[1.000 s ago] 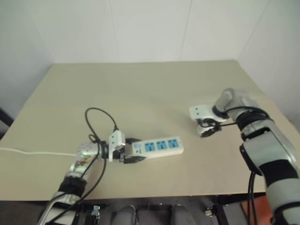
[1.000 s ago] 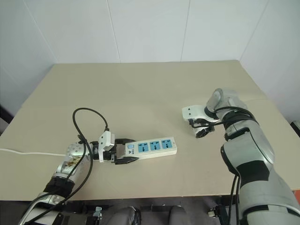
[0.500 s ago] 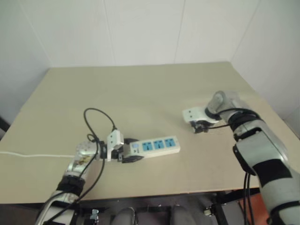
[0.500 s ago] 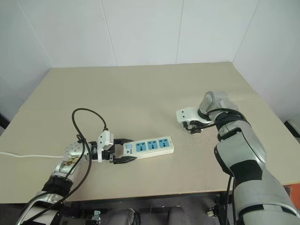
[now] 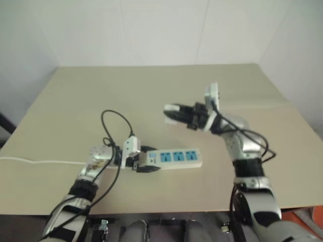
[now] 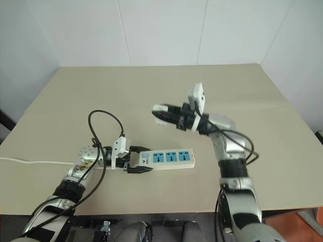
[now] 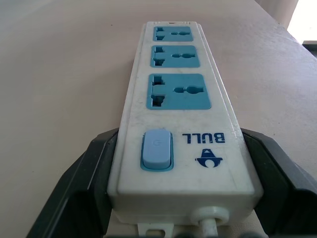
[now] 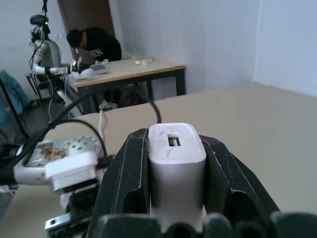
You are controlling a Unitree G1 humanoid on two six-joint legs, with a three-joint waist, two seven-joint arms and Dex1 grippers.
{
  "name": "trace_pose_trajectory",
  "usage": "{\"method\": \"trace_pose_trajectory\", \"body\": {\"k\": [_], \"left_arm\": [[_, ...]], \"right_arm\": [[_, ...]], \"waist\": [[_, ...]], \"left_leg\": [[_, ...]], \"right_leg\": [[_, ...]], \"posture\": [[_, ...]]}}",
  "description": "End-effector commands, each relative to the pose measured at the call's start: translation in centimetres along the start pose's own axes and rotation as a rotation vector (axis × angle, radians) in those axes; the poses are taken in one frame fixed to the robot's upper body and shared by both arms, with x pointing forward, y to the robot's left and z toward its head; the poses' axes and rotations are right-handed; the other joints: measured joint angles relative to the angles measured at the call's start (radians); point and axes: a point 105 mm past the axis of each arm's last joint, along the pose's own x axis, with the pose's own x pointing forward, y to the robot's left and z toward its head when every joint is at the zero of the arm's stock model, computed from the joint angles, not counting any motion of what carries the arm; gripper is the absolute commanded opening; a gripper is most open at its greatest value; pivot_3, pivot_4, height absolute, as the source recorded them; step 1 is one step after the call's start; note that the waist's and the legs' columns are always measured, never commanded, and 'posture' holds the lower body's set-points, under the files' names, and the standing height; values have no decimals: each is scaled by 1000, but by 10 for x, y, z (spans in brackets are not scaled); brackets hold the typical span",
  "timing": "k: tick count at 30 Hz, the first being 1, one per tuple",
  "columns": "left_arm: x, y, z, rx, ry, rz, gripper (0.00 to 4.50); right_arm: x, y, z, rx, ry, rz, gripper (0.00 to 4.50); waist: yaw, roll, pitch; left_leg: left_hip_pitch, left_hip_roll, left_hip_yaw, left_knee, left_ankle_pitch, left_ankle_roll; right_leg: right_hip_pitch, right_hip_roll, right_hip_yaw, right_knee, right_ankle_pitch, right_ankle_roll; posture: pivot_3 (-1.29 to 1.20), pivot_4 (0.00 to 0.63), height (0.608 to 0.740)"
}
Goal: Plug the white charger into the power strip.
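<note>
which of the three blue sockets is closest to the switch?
The socket at the held end of the power strip, next to the blue switch and the left end effector. The other two lie farther along.

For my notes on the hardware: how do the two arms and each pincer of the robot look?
Both arms have silver-grey metal shells with black bands and thin black cables looping alongside. Each wrist carries a white square-faced block. The left pincer and the right pincer each have two thick black fingers, matt and wedge-shaped.

A wide beige table (image 6: 151,91) stands against white walls (image 6: 166,30). In the right wrist view, a person in dark clothes (image 8: 96,44) bends over another table (image 8: 133,67), beside a second robot (image 8: 42,47).
</note>
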Motion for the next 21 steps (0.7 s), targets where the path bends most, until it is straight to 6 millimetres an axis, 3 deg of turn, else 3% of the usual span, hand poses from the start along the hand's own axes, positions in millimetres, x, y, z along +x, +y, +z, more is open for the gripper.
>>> {"method": "trace_pose_trajectory", "body": {"k": [1, 4, 15, 21], "left_arm": [[1, -12, -24, -52, 97, -57, 3272], [1, -13, -23, -50, 99, -78, 3272], [0, -16, -25, -50, 103, -92, 3272], [2, -17, -25, -54, 98, -97, 3272]], "right_arm": [[3, 18, 2, -42, -30, 64, 1183], [4, 28, -15, -30, -30, 80, 1183], [10, 45, -45, -68, 19, 143, 1183], [12, 42, -56, -91, 47, 151, 1183]], "waist": [[-4, 0, 0], [-7, 0, 0], [-7, 0, 0], [-7, 0, 0]], "left_leg": [[2, 0, 0, 0, 0, 0], [6, 0, 1, 0, 0, 0], [4, 0, 1, 0, 0, 0], [4, 0, 1, 0, 0, 0]], "right_leg": [[2, 0, 0, 0, 0, 0], [5, 2, 0, 0, 0, 0], [3, 3, 0, 0, 0, 0], [3, 3, 0, 0, 0, 0]], "posture": [[0, 150, 740], [0, 150, 740], [0, 150, 740], [0, 150, 740]]}}
